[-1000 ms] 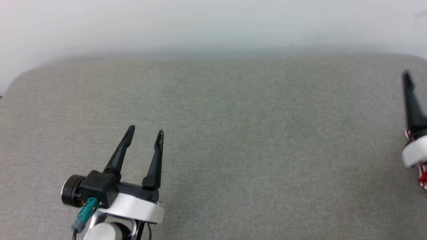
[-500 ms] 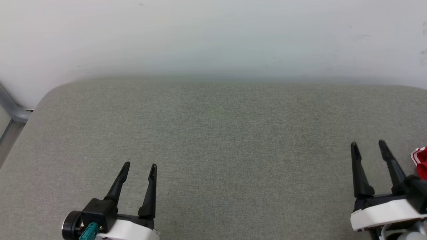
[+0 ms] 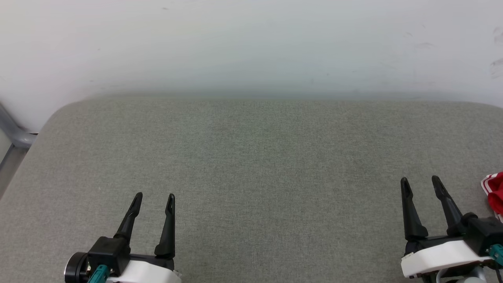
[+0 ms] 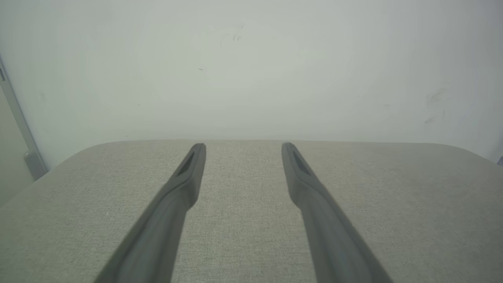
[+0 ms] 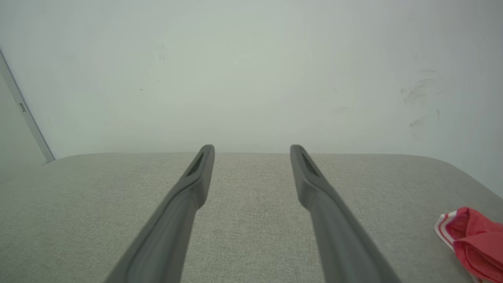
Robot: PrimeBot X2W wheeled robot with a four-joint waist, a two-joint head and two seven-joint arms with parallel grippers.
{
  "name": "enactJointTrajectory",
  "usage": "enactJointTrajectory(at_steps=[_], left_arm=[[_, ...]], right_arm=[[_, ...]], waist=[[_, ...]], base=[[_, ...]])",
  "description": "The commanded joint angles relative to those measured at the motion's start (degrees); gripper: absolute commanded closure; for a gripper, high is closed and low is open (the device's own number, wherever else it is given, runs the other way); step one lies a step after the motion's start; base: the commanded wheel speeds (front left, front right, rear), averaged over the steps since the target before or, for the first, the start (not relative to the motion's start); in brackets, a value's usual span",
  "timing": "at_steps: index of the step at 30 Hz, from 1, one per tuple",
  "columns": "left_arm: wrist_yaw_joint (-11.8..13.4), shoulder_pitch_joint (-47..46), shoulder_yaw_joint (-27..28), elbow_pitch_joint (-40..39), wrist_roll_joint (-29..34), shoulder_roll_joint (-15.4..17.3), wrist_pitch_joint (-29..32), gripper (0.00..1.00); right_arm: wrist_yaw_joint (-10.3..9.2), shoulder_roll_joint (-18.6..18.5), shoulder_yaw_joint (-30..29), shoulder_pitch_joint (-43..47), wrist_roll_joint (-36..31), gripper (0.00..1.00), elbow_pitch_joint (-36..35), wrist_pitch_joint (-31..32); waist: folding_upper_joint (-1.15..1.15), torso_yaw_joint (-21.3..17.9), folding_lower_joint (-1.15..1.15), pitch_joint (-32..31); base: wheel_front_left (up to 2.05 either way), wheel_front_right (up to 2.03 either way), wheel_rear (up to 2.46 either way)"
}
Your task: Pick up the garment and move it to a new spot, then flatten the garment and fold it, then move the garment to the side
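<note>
Black and tapering, the fingers (image 3: 127, 222) of the left end effector (image 3: 154, 195) are standing fully spread. Bare cloth is showing through the gap between them, and neither tip is pinching or touching anything. This end effector is hovering over the near left part of the worktop (image 3: 251, 157), with its fingers pointing toward the far edge. In the left wrist view the same two fingers are reaching out over the weave, their slotted tips wide apart and empty.

Toward the near right corner, the right end effector (image 3: 419, 179) is showing the same pose. Its fingers are spread wide, gripping nothing, and are leaning slightly to the left as they point toward the far edge.

Just beside it, the garment (image 3: 494, 192) is lying at the right edge of the worktop, partly cut off by the border of the head view. Red cloth with a white-and-red striped trim is showing. A strip of bare worktop is separating it from the nearer right finger. In the right wrist view it is lying bunched in soft red folds, its striped hem turned toward the fingers and clear of them.

Beyond both arms, the worktop is stretching away as a grey-green woven surface with rounded far corners. It is meeting a pale wall (image 3: 251, 39) along its far edge. A grey metal post (image 3: 11, 133) is standing just off the far left corner.
</note>
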Motion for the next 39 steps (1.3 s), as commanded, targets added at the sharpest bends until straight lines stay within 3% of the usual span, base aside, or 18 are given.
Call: enactJointTrajectory(at_steps=[1, 21, 22, 25, 39], left_arm=[[-0.5, -0.1, 0.6, -0.3, 0.5, -0.3, -0.1, 0.0], [-2.5, 0.4, 2.1, 0.7, 0.9, -2.0, -0.1, 0.0], [-2.4, 0.0, 1.9, 0.7, 0.7, -2.0, 0.0, 1.0], [-2.4, 0.4, 1.7, 2.1, 0.4, -2.1, 0.1, 1.0], [-2.5, -1.6, 2.8, 4.0, -15.5, -1.9, 3.9, 1.0]], right_arm=[[-0.08, 0.2, 0.0, -0.7, 0.0, 0.0, 0.2, -0.3], [-0.08, 0.6, 0.8, -0.1, 0.5, 0.0, -0.4, -0.3], [-0.01, 0.3, 0.7, -0.2, 0.5, 1.0, -0.3, -0.2], [0.01, 0.3, 0.7, 0.5, 0.8, 1.0, 1.2, 0.0], [0.0, 0.6, -0.2, -0.7, 16.1, 1.0, 2.3, 4.0]], waist=[[0.0, 0.0, 0.0, -0.1], [0.0, -0.6, 0.0, -1.2], [0.0, -0.6, 0.0, -1.2], [0.0, -0.6, 0.0, -1.3], [0.0, -0.8, 0.0, -1.0]], base=[[0.0, 0.0, 0.0], [0.0, 0.0, 0.0], [0.0, 0.0, 0.0], [0.0, 0.0, 0.0], [0.0, 0.0, 0.0]])
